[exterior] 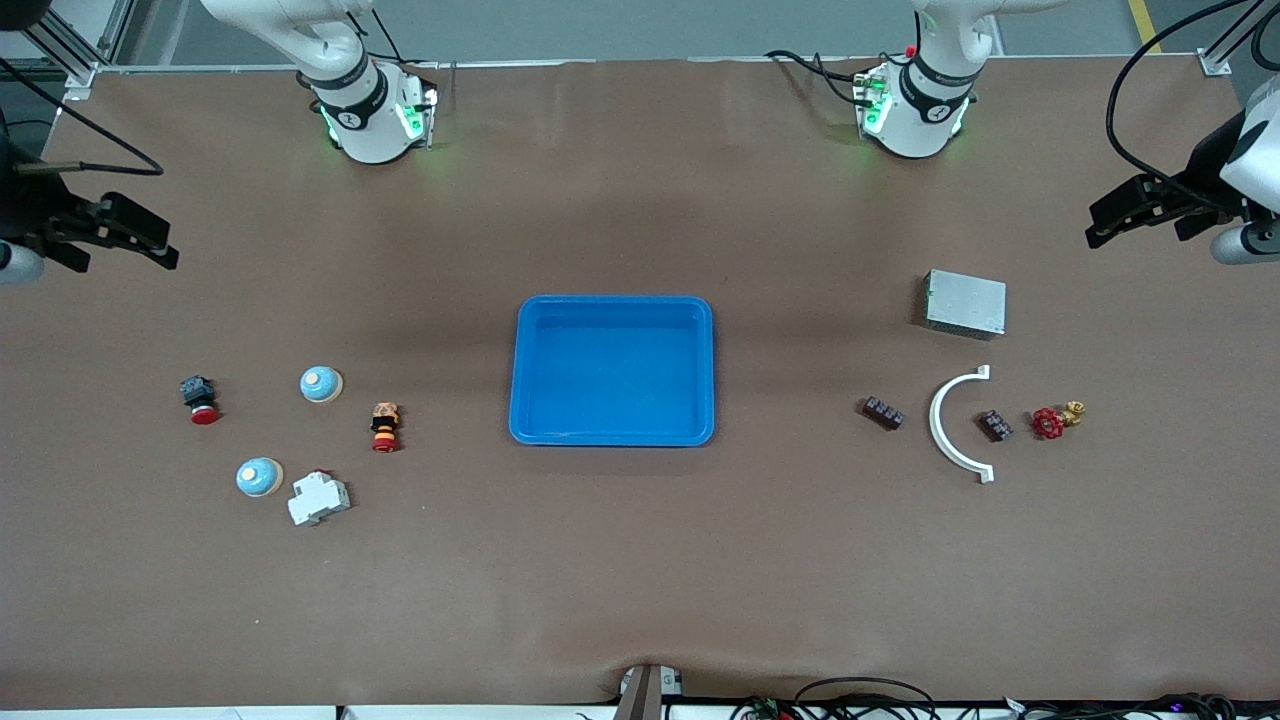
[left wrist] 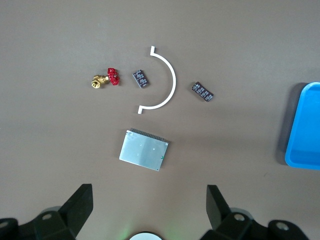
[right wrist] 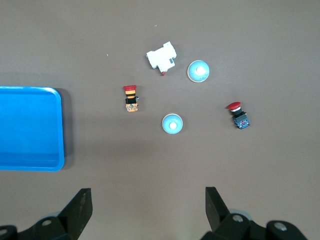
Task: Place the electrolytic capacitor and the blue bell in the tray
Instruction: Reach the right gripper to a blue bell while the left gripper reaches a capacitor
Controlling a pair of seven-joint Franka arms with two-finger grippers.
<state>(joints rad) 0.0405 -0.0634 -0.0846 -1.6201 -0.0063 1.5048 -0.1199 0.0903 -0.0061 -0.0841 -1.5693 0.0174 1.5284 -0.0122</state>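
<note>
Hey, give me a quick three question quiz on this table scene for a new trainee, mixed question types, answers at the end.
1. True or false: the blue tray already holds a part.
2. How many blue bells sit on the table?
3. Multiple choice: the grey metal box lies toward which end? A) the left arm's end B) the right arm's end C) inside the tray

Key:
1. False; it holds nothing.
2. Two: one farther from the front camera, one nearer, beside the white breaker.
3. A. Left gripper and right gripper both wait open.

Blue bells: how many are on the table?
2. One bell lies beside the orange switch, toward the right arm's end. The other bell lies nearer the front camera, beside the white breaker. None is in the tray.
</note>
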